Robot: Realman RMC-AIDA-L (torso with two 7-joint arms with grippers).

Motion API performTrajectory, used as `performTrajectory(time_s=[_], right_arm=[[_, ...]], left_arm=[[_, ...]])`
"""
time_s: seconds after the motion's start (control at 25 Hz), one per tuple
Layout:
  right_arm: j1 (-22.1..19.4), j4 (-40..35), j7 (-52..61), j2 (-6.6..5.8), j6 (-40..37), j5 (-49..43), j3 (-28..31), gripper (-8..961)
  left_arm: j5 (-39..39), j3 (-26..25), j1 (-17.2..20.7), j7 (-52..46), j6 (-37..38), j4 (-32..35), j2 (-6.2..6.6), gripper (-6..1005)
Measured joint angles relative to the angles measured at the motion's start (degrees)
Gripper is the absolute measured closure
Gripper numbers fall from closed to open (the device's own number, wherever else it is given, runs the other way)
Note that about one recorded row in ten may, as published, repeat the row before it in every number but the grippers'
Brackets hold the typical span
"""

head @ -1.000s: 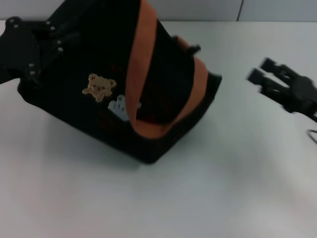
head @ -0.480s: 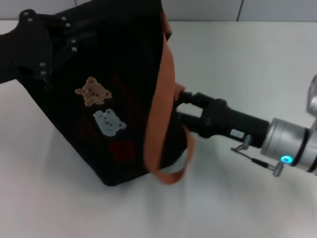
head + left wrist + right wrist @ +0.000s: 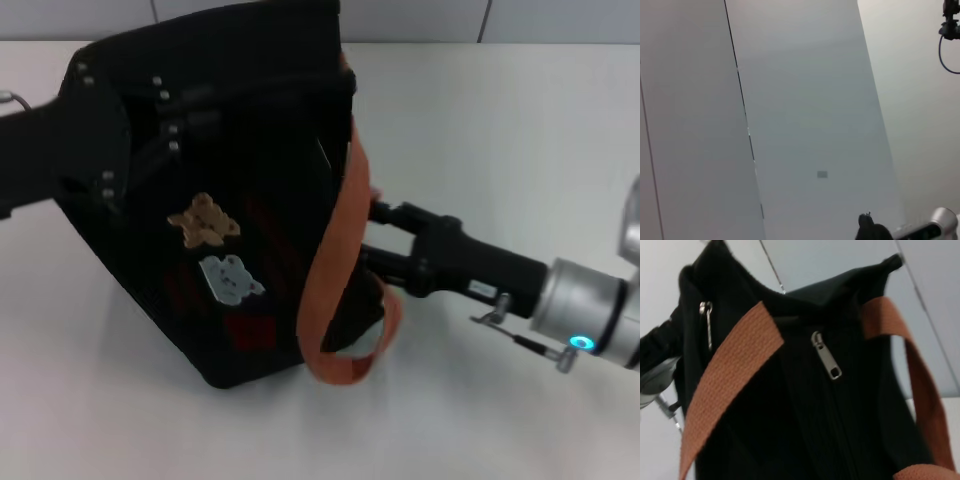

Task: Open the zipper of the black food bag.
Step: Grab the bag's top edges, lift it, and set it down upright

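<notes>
The black food bag (image 3: 250, 130) stands tilted on the white table, showing its tan bear patch (image 3: 205, 220) and white animal patch (image 3: 230, 280). My left gripper (image 3: 170, 115) grips the bag's upper left part and holds it up. My right gripper (image 3: 368, 232) comes in from the right with its two fingers apart, their tips behind the orange-brown strap (image 3: 335, 250) at the bag's side. In the right wrist view the zipper (image 3: 840, 440) runs along the bag (image 3: 865, 405), shut, and its silver pull tab (image 3: 826, 356) dangles free. A smaller silver pull (image 3: 706, 322) hangs to one side.
The white table (image 3: 500, 120) spreads around the bag, with a wall seam behind it. The right arm's silver wrist (image 3: 590, 310) with a lit blue ring lies low over the table at the right. The left wrist view shows only pale panels and the far right arm (image 3: 935, 227).
My right gripper has swung in from the far right to the bag's side. The left gripper and the bag have shifted right, and the bag has tipped more upright.
</notes>
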Motion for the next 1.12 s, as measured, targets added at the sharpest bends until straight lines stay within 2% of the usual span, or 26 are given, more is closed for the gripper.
performTrajectory(time_s=[0.12,0.32,0.52,0.72,0.92,1.12], right_arm=[[-2.0,-1.8,-2.8,-0.03,-2.4,0.1,2.6,203],[-6.1,-2.8,-14.0,-0.24,-8.6,0.1,10.2,205],[-7.6,-2.7,-27.8,-0.21,-12.6,0.1,15.4,206],[-6.9,-0.2,-46.4,-0.04,-12.5,-0.2,15.3,208],[-7.5,6.5,-66.5,0.07,-11.3,-0.4,15.2,210],[-7.3,10.9,-77.2,0.07,-7.6,-0.4,15.2,212]], left_arm=[[-0.1,1.0,1.0,1.4,0.1,-1.3,0.01,910],[-0.1,2.3,2.2,4.1,0.2,-4.4,0.06,910],[-0.4,5.0,2.1,5.5,0.1,-6.7,0.05,910],[-0.4,6.5,1.4,6.7,-0.4,-8.7,0.02,910],[-0.1,6.5,1.0,7.8,-1.1,-10.3,0.00,910],[-0.1,6.6,0.7,8.3,-1.3,-11.0,0.00,910]])
